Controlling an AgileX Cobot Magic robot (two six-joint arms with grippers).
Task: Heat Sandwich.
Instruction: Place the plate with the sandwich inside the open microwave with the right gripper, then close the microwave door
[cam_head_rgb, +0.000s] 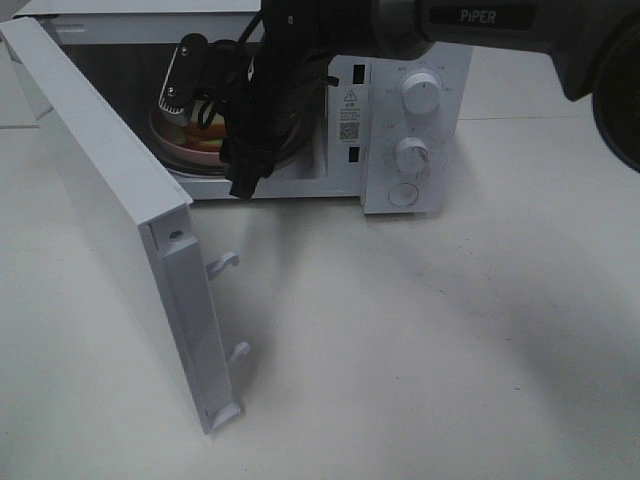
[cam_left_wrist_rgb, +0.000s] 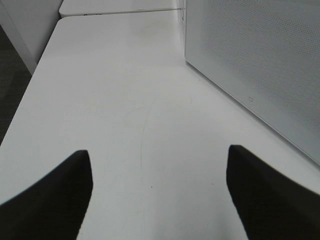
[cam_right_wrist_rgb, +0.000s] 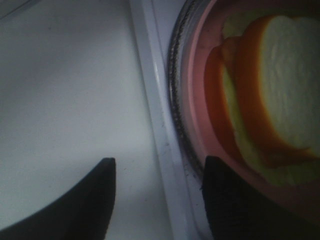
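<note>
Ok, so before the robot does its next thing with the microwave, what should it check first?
1. Sandwich on the pink plate, inside the microwave: ok.
2. Right claw open, not clamping the plate: ok.
3. Right claw clear of the plate rim: cannot tell; one finger overlaps it in the wrist view.
4. Right arm out of the microwave: not ok; it reaches inside.
5. Door free to shut: not ok while the arm is in the opening.
6. Left claw open and empty, over the table: ok.
</note>
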